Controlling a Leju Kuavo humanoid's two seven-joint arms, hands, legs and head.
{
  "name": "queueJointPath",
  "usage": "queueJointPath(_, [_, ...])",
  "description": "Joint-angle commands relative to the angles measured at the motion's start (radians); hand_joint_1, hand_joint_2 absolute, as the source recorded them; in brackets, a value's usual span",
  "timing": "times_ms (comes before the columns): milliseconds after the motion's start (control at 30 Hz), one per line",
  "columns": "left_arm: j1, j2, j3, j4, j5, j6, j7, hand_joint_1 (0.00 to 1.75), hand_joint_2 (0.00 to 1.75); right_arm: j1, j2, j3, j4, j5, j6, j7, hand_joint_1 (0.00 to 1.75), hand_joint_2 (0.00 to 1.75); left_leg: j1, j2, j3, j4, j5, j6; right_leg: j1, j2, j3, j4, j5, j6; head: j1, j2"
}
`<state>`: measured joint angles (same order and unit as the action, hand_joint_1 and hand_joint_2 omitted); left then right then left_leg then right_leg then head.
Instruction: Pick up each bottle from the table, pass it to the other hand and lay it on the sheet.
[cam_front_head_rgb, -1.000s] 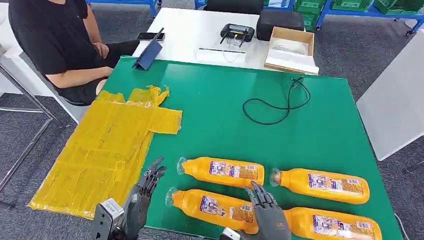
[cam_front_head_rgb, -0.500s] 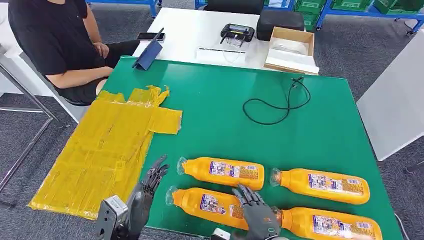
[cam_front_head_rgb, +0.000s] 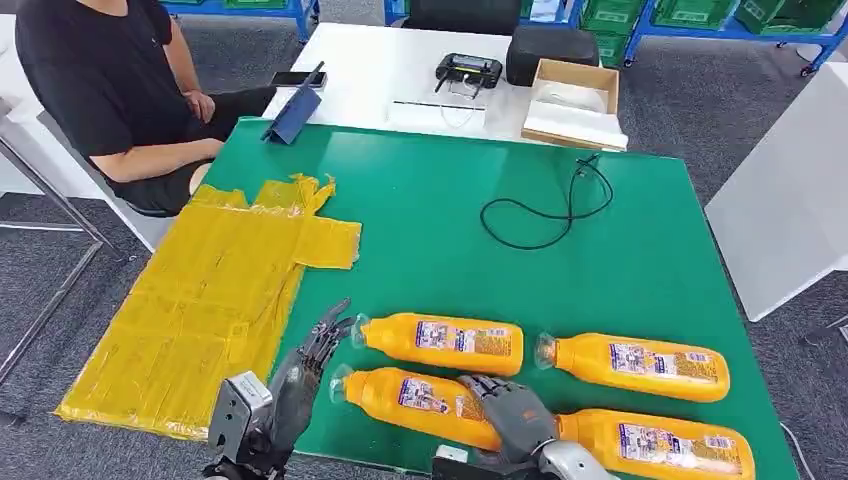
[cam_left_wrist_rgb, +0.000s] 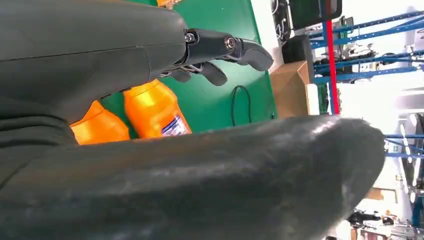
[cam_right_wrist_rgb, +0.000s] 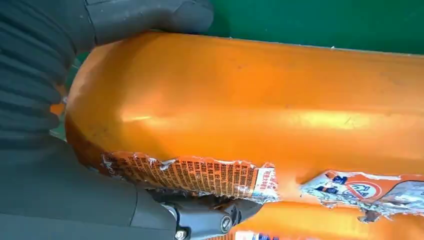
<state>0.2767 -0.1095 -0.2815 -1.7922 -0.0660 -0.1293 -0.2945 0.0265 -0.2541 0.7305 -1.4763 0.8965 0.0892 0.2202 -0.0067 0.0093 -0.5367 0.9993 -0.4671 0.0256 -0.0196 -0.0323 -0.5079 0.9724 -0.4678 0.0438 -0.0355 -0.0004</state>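
The right hand (cam_front_head_rgb: 510, 415) lies over the base end of the front-left bottle (cam_front_head_rgb: 415, 398), at the near edge of the green table (cam_front_head_rgb: 440, 230). In the right wrist view the thumb (cam_right_wrist_rgb: 150, 17) presses one side of the orange body and the darker fingers (cam_right_wrist_rgb: 210, 212) curl under the other, so the hand grasps this bottle. Its torn label (cam_right_wrist_rgb: 200, 175) carries small print that cannot be read.

The left hand (cam_front_head_rgb: 300, 375) hovers above the table edge with fingers spread and extended, holding nothing. Its fingertips (cam_front_head_rgb: 335, 325) sit just beside the cap of the rear-left bottle (cam_front_head_rgb: 440, 343); whether they touch cannot be told.

The front-right bottle (cam_front_head_rgb: 655, 445) lies just beside the grasped bottle's base. The rear-right bottle (cam_front_head_rgb: 635, 365) lies in line with the rear-left one. All four lie on their sides, caps toward the yellow sheet (cam_front_head_rgb: 210, 300). Their labels are too small to read.

The sheet covers the table's left side and carries no bottle. Farther back lies a looped black cable (cam_front_head_rgb: 545, 215).
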Motion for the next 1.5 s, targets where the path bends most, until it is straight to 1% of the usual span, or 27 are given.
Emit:
queueJointPath(33, [-0.01,-0.03,0.014,-0.007,-0.008,0.062,0.06,0.0,0.0,0.068,0.125,-0.078,0.07,-0.072,-0.11,0.08,1.75,1.75,0.001,-0.003,-0.006,0.0,0.005,-0.002,0.001,0.0,-0.004,-0.001,0.003,-0.002,0.0,0.0])
queueJointPath(67, [0.006,-0.034,0.015,-0.033,-0.004,0.067,0.055,0.0,0.0,0.084,0.133,-0.082,0.034,-0.082,-0.142,0.071,1.75,1.75,0.002,-0.004,-0.009,0.001,0.007,-0.001,0.002,-0.001,-0.007,-0.001,0.004,-0.003,0.0,0.0])
queueJointPath(100, [0.042,-0.047,0.037,-0.046,0.003,0.095,0.051,0.0,0.0,0.137,0.155,-0.124,-0.017,-0.12,-0.262,0.045,1.75,1.75,0.002,-0.004,-0.005,0.001,0.006,0.0,0.002,-0.001,-0.004,-0.001,0.002,-0.002,0.0,0.0])
queueJointPath(133, [0.074,-0.055,0.054,-0.066,0.004,0.109,0.032,0.0,0.0,0.182,0.177,-0.151,-0.076,-0.167,-0.353,-0.003,1.75,1.75,0.003,-0.004,-0.009,0.001,0.007,0.0,0.002,0.0,-0.007,0.0,0.004,-0.003,0.0,0.0])
queueJointPath(167, [0.094,-0.052,0.059,-0.082,0.004,0.109,0.026,0.0,0.0,0.203,0.167,-0.145,-0.129,-0.165,-0.351,0.013,1.75,1.75,0.002,-0.003,-0.006,0.001,0.006,0.0,0.001,0.0,-0.005,0.001,0.003,-0.002,0.0,0.0])
queueJointPath(200, [0.108,-0.065,0.074,-0.091,0.007,0.113,0.024,0.0,0.0,0.237,0.198,-0.176,-0.187,-0.235,-0.433,-0.05,1.75,1.75,0.002,-0.004,-0.008,0.001,0.006,0.0,0.001,0.0,-0.006,0.001,0.003,-0.002,0.001,0.0])
queueJointPath(233, [0.12,-0.074,0.085,-0.101,0.014,0.116,0.025,0.0,0.0,0.261,0.209,-0.188,-0.232,-0.269,-0.473,-0.09,1.75,1.75,0.0,-0.003,-0.006,0.001,0.006,0.001,0.0,-0.001,-0.004,0.001,0.002,0.0,0.0,0.0])
queueJointPath(267, [0.127,-0.082,0.092,-0.109,0.014,0.123,0.019,0.0,0.0,0.277,0.212,-0.191,-0.28,-0.319,-0.485,-0.126,1.75,1.75,0.001,-0.004,-0.01,0.003,0.005,0.0,0.0,-0.001,-0.007,0.003,0.001,-0.001,0.001,0.0])
queueJointPath(300, [0.128,-0.085,0.093,-0.111,0.015,0.123,0.02,0.0,1.75,0.289,0.212,-0.193,-0.322,-0.326,-0.501,-0.133,1.75,1.75,0.001,-0.004,-0.012,0.003,0.005,0.0,0.0,0.0,-0.008,0.003,0.001,-0.002,0.0,0.0])
queueJointPath(333, [0.127,-0.086,0.093,-0.11,0.015,0.123,0.02,0.0,1.75,0.293,0.212,-0.193,-0.331,-0.326,-0.503,-0.134,1.75,1.75,0.001,-0.002,-0.016,0.003,0.007,0.0,0.0,0.001,-0.002,0.003,0.003,0.0,-0.001,0.0])
queueJointPath(433, [0.121,-0.087,0.092,-0.103,0.014,0.123,0.019,0.0,1.75,0.292,0.211,-0.194,-0.328,-0.329,-0.503,-0.135,1.75,1.75,0.001,-0.006,-0.022,0.003,0.01,-0.001,0.001,0.0,-0.007,0.002,0.006,0.0,-0.001,0.0])
queueJointPath(467, [0.121,-0.087,0.092,-0.103,0.014,0.123,0.019,0.0,1.75,0.292,0.211,-0.194,-0.328,-0.329,-0.503,-0.135,1.75,1.75,0.0,-0.006,-0.021,0.002,0.011,0.002,-0.001,-0.002,-0.008,0.002,0.007,0.002,0.0,0.0])
queueJointPath(533, [0.12,-0.092,0.096,-0.098,0.012,0.128,0.023,0.0,1.75,0.296,0.216,-0.188,-0.349,-0.354,-0.52,-0.189,1.75,1.75,0.0,-0.007,-0.021,0.001,0.012,0.002,-0.001,-0.003,-0.008,0.001,0.007,0.002,0.0,0.0])
queueJointPath(600, [0.116,-0.095,0.095,-0.09,0.012,0.13,0.024,0.0,1.75,0.308,0.209,-0.164,-0.399,-0.349,-0.522,-0.197,1.75,1.75,0.001,-0.006,-0.023,0.002,0.011,0.001,0.0,-0.001,-0.01,0.001,0.007,0.001,0.0,0.0])
queueJointPath(700, [0.115,-0.096,0.094,-0.088,0.012,0.13,0.024,0.0,1.75,0.308,0.207,-0.158,-0.404,-0.348,-0.521,-0.195,1.75,1.75,0.001,-0.006,-0.023,0.002,0.011,0.0,0.0,-0.001,-0.01,0.001,0.007,0.001,0.0,0.0])
queueJointPath(800, [0.105,-0.084,0.075,-0.071,0.017,0.119,0.032,0.0,1.75,0.295,0.182,-0.11,-0.416,-0.354,-0.507,-0.174,1.75,1.75,-0.001,-0.007,-0.025,0.002,0.012,0.001,-0.001,-0.002,-0.012,0.002,0.007,0.002,0.0,0.0])
queueJointPath(900, [0.096,-0.073,0.06,-0.063,0.024,0.105,0.034,0.0,1.75,0.277,0.163,-0.072,-0.406,-0.344,-0.492,-0.158,1.75,1.75,0.0,-0.007,-0.026,0.001,0.013,0.001,0.0,-0.001,-0.013,0.0,0.009,0.001,0.0,0.0])
queueJointPath(1000, [0.074,-0.045,0.02,-0.047,0.032,0.064,0.037,0.0,1.75,0.24,0.141,-0.009,-0.384,-0.326,-0.442,-0.141,1.75,1.75,-0.001,-0.007,-0.024,0.0,0.013,0.002,-0.001,-0.002,-0.012,0.0,0.009,0.003,0.0,0.0])
queueJointPath(1067, [0.054,-0.033,-0.004,-0.026,0.033,0.054,0.036,0.0,1.75,0.194,0.155,0.022,-0.315,-0.336,-0.414,-0.171,1.75,1.75,0.0,-0.007,-0.025,0.0,0.014,0.001,0.0,-0.001,-0.012,-0.001,0.01,0.001,0.0,0.0])
queueJointPath(1100, [0.047,-0.029,-0.013,-0.02,0.038,0.048,0.037,0.0,1.75,0.179,0.154,0.038,-0.291,-0.337,-0.397,-0.183,1.75,1.75,0.0,-0.006,-0.024,-0.001,0.014,0.002,-0.001,-0.001,-0.012,-0.001,0.01,0.002,0.0,0.0])
queueJointPath(1167, [0.033,-0.028,-0.02,-0.006,0.054,0.032,0.026,0.0,1.75,0.168,0.145,0.056,-0.278,-0.338,-0.38,-0.185,1.75,1.75,0.0,-0.006,-0.024,-0.001,0.015,0.001,0.0,0.0,-0.011,-0.002,0.011,0.001,0.0,0.0])
queueJointPath(1200, [0.022,-0.02,-0.034,0.004,0.065,0.018,0.023,0.0,1.75,0.161,0.128,0.08,-0.274,-0.339,-0.357,-0.177,1.75,1.75,0.0,-0.006,-0.023,-0.001,0.014,0.002,0.0,-0.001,-0.011,-0.002,0.01,0.002,0.0,0.0])
queueJointPath(1233, [0.019,-0.011,-0.047,0.005,0.073,0.007,0.022,0.0,1.75,0.165,0.11,0.101,-0.27,-0.337,-0.355,-0.175,1.75,1.75,0.001,-0.006,-0.024,-0.002,0.015,0.001,0.0,0.0,-0.011,-0.003,0.011,0.001,0.0,0.0])
queueJointPath(1300, [0.016,0.007,-0.068,0.004,0.095,-0.01,0.024,0.0,1.75,0.15,0.079,0.146,-0.261,-0.327,-0.355,-0.164,1.75,1.75,0.0,-0.008,-0.024,-0.001,0.015,0.002,-0.001,-0.003,-0.01,-0.002,0.009,0.003,0.0,0.0])
queueJointPath(1367, [0.016,0.01,-0.073,0.004,0.101,-0.015,0.025,0.0,1.75,0.153,0.075,0.157,-0.257,-0.328,-0.358,-0.164,1.75,1.75,-0.001,-0.007,-0.023,-0.001,0.014,0.002,-0.001,-0.003,-0.01,-0.001,0.009,0.003,0.0,0.0])
queueJointPath(1433, [0.01,0.03,-0.096,0.008,0.129,-0.033,0.029,0.0,1.75,0.131,0.042,0.218,-0.242,-0.311,-0.365,-0.145,1.75,1.75,-0.001,-0.007,-0.023,-0.001,0.014,0.002,-0.001,-0.002,-0.01,-0.002,0.009,0.003,0.0,0.0])
queueJointPath(1500, [0.011,0.033,-0.101,0.009,0.135,-0.035,0.029,0.0,1.75,0.129,0.033,0.235,-0.235,-0.313,-0.369,-0.142,1.75,1.75,-0.001,-0.008,-0.024,-0.001,0.014,0.002,-0.001,-0.003,-0.01,-0.001,0.009,0.003,0.0,0.0])
